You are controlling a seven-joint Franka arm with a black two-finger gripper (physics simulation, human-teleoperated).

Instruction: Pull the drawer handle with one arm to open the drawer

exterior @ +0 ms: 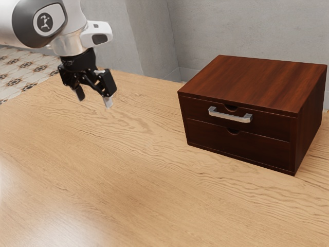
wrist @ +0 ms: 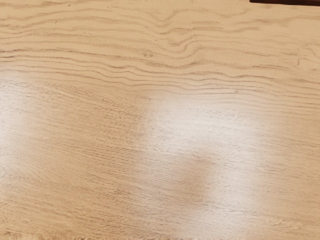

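Note:
A dark red-brown wooden cabinet [exterior: 257, 82] with two drawers stands at the exterior view's right. The upper drawer [exterior: 272, 122] carries a silver bar handle [exterior: 230, 115] and sits flush with the cabinet front; the lower drawer [exterior: 241, 144] has a small notch at its top edge. My black gripper [exterior: 94, 98] hangs above the table at the upper left, far from the handle, open with nothing between its fingers. In the wrist view a thin dark strip of the cabinet [wrist: 285, 2] shows beyond the bare light wooden tabletop [wrist: 160, 125].
The light wooden table [exterior: 128, 175] stretches wide between my gripper and the cabinet. A grey wall [exterior: 231, 31] stands behind the cabinet, and patterned floor tiles [exterior: 20, 72] lie beyond the table's far left edge.

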